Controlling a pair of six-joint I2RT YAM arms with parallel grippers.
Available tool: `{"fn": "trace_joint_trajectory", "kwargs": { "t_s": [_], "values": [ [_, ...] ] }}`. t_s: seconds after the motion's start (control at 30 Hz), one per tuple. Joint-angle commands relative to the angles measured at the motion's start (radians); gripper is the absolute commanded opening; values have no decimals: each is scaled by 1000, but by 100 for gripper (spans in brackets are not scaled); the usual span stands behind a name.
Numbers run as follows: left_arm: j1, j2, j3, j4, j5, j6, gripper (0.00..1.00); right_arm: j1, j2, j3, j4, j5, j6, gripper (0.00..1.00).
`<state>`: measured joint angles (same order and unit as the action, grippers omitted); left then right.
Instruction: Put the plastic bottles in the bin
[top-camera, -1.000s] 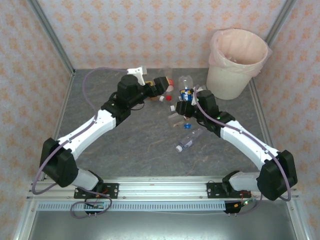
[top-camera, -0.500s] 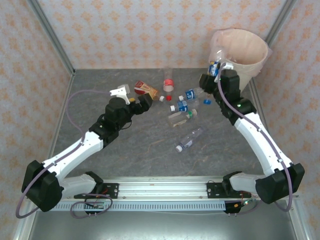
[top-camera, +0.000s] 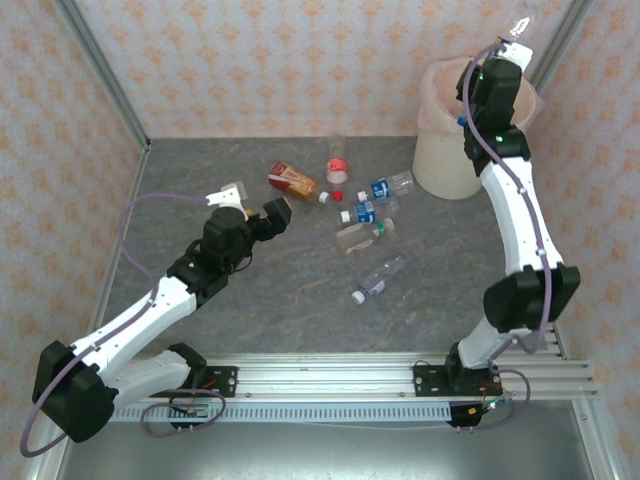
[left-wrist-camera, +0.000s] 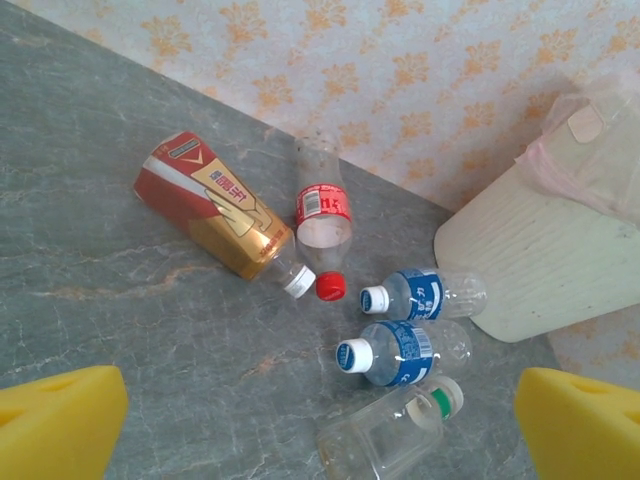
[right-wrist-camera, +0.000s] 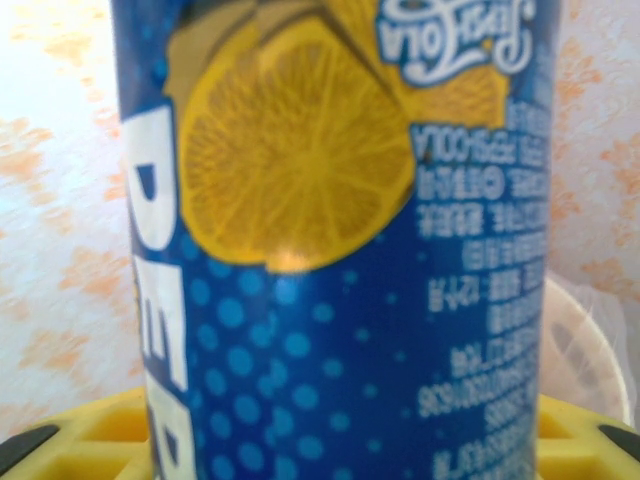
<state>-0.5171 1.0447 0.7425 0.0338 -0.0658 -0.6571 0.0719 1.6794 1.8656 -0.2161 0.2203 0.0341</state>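
Bottle in hand: your right jaws are pinching a blue lemon-label bottle (right-wrist-camera: 330, 250) between the yellow pads (right-wrist-camera: 80, 430), and you are holding it high over the bin (top-camera: 440, 150), about at its far rim by the overhead view

Release: you are not letting go yet, so this bottle is not counting as binned

Inside the bin: the right arm (top-camera: 505, 190) is covering much of the mouth, so you are not able to tell what is lying in there

Waiting close to the bin: two blue-label bottles (left-wrist-camera: 425, 295) (left-wrist-camera: 400, 350) are lying on the surface (top-camera: 200, 160) just beside the bin's base

Waiting farther from the bin: a red-label bottle (left-wrist-camera: 322, 205), a brown bottle (left-wrist-camera: 215, 220), a clear green-capped bottle (left-wrist-camera: 385, 435) and one more clear bottle (top-camera: 378, 280) are lying on their sides

Cap: a red cap (left-wrist-camera: 331, 288) is sitting on the red-label bottle's neck

Left jaws: they are standing spread wide and gripping nothing, hanging over the surface well apart from the bin

Progress, as a judgement: you are finishing one drop and are facing six more pickups
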Motion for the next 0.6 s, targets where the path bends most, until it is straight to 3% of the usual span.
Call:
{"fn": "trace_joint_trajectory", "kwargs": {
  "t_s": [0.0,0.27,0.4,0.57],
  "values": [
    [-4,-18,-2,-50,-32,6,100,-22,107,151,6,80,-34,43],
    [-4,-23,4,-104,-45,3,100,-56,342,391,-7,114,-57,46],
    [-4,-22,-6,-117,-70,-17,100,-72,446,528,-95,107,-60,49],
    [-4,-14,-20,-118,-89,-33,100,-81,506,606,-177,83,-67,61]
  ]
}}
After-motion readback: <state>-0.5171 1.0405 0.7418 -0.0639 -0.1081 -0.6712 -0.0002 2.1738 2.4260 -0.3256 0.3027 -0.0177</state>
